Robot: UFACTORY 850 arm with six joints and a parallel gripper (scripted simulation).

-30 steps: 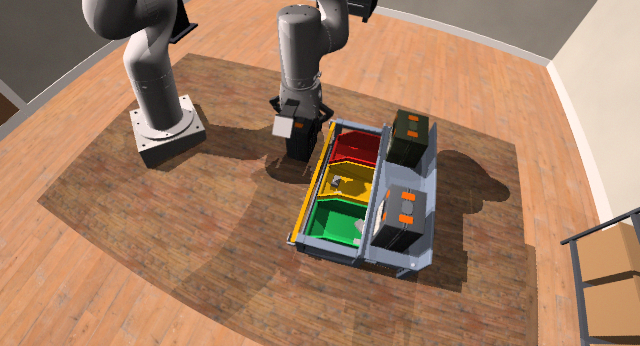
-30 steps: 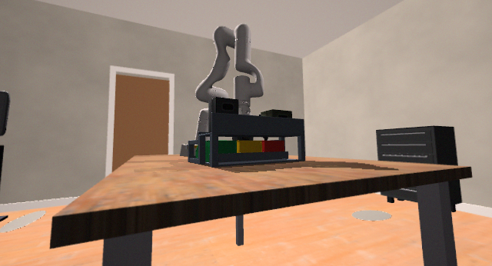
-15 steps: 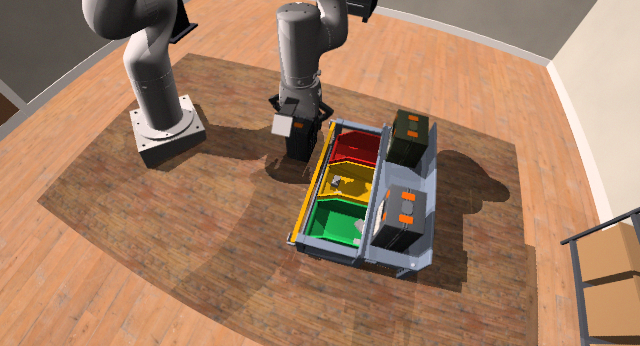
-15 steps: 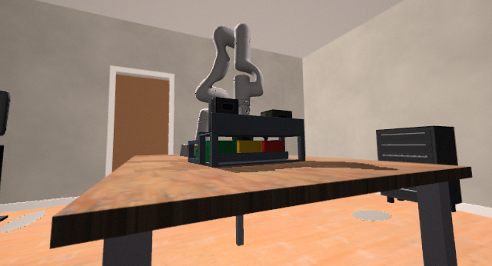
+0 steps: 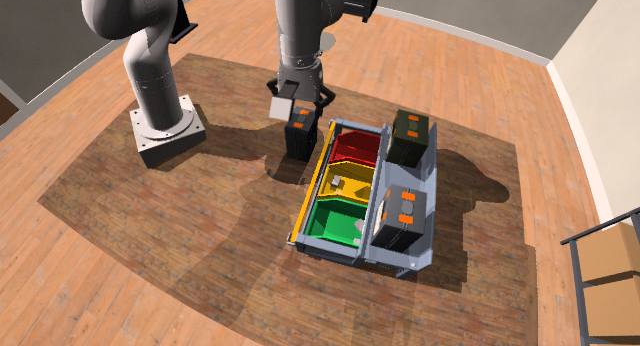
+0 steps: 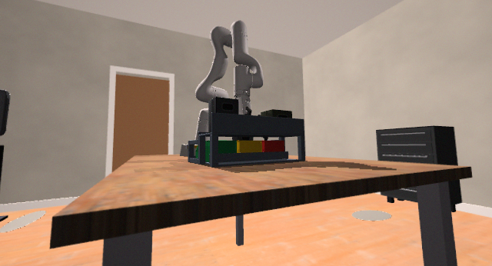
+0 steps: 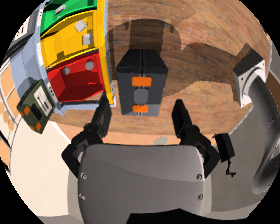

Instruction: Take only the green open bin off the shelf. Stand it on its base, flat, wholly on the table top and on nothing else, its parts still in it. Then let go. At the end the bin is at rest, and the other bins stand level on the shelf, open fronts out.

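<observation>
The green bin (image 5: 334,225) (image 6: 227,147) (image 7: 66,10) sits on the lower level of the shelf (image 5: 327,254) (image 6: 257,124), with pale parts (image 5: 359,225) inside. The yellow bin (image 5: 354,187) (image 6: 249,146) (image 7: 61,42) and red bin (image 5: 359,145) (image 6: 274,146) (image 7: 77,85) stand level beside it. A yellow bar (image 5: 310,190) (image 7: 110,65) runs along their open fronts. My gripper (image 5: 303,109) (image 7: 142,105) is open and empty, above a black case (image 5: 300,136) (image 7: 141,75), past the red-bin end and away from the green bin. One fingertip is hidden in the top view.
The black case stands on the table (image 5: 200,201) (image 6: 269,185) in front of the shelf, near the red bin. A dark grey case (image 5: 400,218) (image 6: 226,105) and an olive case (image 5: 409,138) (image 6: 277,113) (image 7: 35,107) stand on the shelf's upper level. The arm's base (image 5: 167,143) is across the table.
</observation>
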